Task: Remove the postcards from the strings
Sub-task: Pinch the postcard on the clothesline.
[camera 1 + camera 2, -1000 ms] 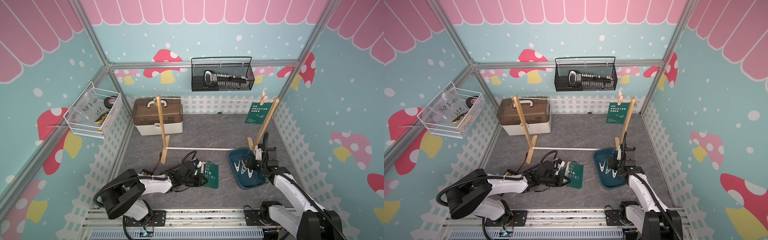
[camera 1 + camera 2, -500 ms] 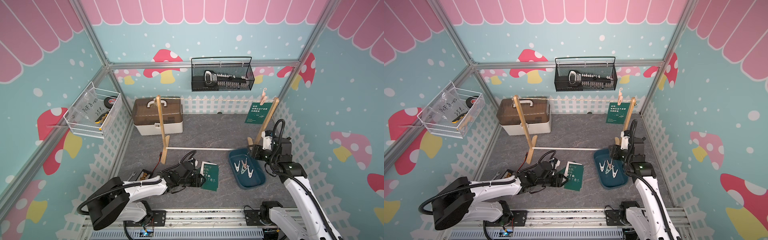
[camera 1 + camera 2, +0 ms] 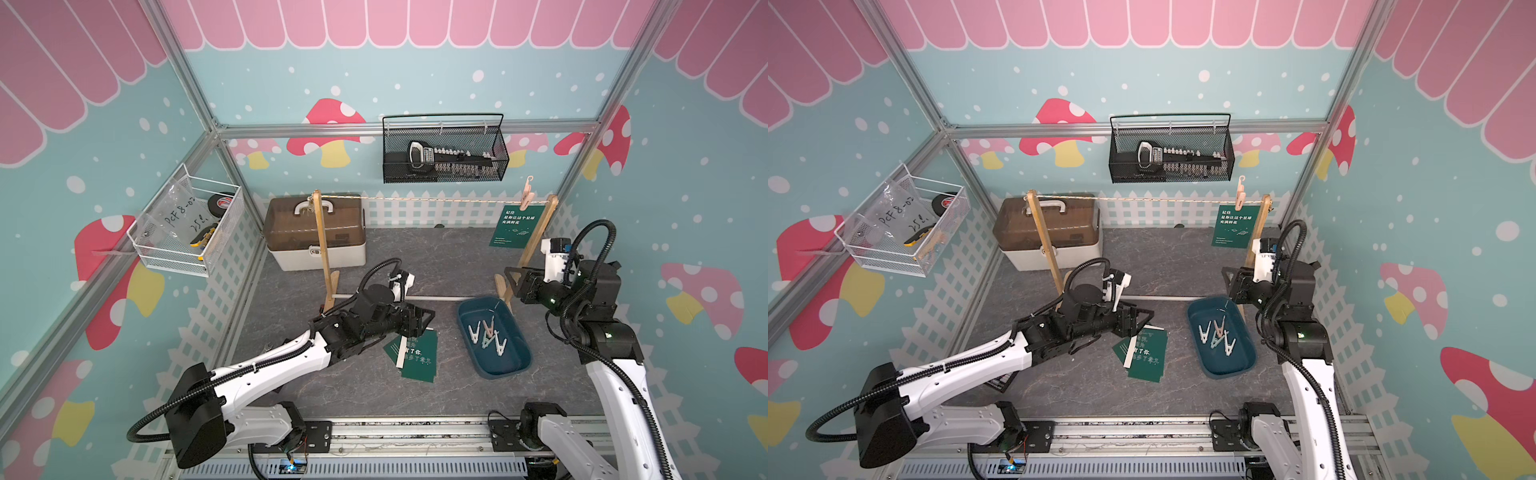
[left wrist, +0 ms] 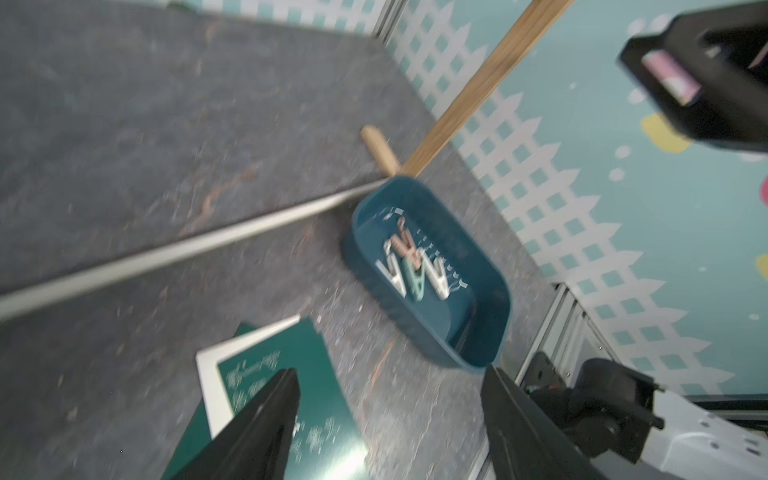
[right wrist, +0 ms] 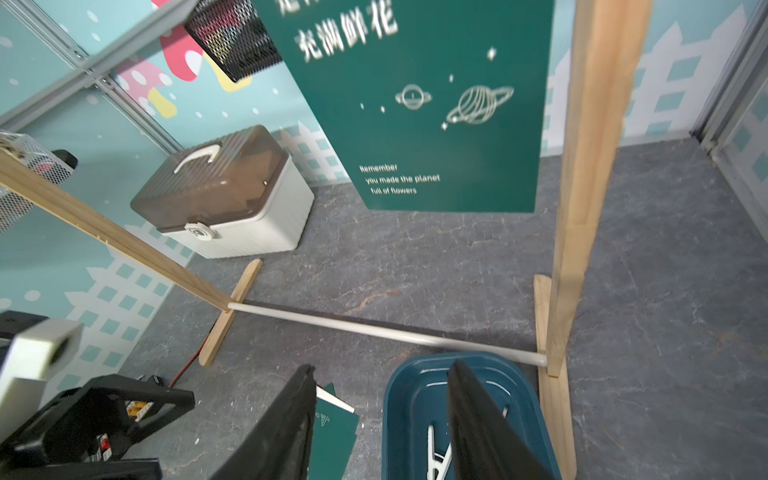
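Over the table's front middle, the left tool (image 3: pixel 430 321) hangs wide and empty above a pile of postcards (image 3: pixel 417 358). Near the right edge, the right tool (image 3: pixel 510 281) is open and empty beside a post (image 3: pixel 536 241); one green postcard (image 3: pixel 513 226) hangs from the string (image 3: pixel 436 200).

One dark green rectangular postcard (image 3: pixel 515 226) hangs from the thin beige twisted cord (image 3: pixel 436 200); more green and white cards (image 3: pixel 417 357) lie piled on the grey counter (image 3: pixel 332 395).
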`<state>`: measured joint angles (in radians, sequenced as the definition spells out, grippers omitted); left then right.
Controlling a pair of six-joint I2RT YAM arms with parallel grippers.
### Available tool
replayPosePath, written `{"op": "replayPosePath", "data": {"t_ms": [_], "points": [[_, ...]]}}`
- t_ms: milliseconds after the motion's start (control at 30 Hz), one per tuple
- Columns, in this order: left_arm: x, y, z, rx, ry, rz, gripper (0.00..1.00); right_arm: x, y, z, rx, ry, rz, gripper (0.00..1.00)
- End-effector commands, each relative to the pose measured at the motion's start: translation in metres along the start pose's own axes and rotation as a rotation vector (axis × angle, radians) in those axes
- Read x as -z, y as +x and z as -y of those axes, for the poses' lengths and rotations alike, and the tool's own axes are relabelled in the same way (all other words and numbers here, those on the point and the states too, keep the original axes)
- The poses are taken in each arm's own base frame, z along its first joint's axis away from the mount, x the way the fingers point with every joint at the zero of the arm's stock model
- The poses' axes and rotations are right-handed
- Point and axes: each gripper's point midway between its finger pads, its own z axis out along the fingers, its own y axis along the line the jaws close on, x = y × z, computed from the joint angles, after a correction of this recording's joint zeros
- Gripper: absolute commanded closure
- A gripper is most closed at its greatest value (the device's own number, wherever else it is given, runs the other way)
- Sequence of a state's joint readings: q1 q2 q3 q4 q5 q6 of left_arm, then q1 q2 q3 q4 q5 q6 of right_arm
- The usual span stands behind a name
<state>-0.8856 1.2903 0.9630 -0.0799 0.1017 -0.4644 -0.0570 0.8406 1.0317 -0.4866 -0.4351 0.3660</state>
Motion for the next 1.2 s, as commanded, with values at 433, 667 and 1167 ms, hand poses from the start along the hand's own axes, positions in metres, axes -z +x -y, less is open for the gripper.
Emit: {"op": "replayPosePath", "data": {"t_ms": [433,667,1167], "points": [[-0.083,-0.141,0.078,-0.439,0.28,0.433,0.27,0.053,-0.113,-0.045,0.259,-0.283,0.264,0.51],[-0.115,-0.157,0.065,-0.395,0.37,0.444,0.32,0.062,-0.165,-0.064,0.298,-0.517,0.229,0.52],[-0.16,-0.157,0.071,-0.409,0.562,0.336,0.5,0.058,-0.197,-0.046,0.36,-0.525,0.246,0.44]]}}
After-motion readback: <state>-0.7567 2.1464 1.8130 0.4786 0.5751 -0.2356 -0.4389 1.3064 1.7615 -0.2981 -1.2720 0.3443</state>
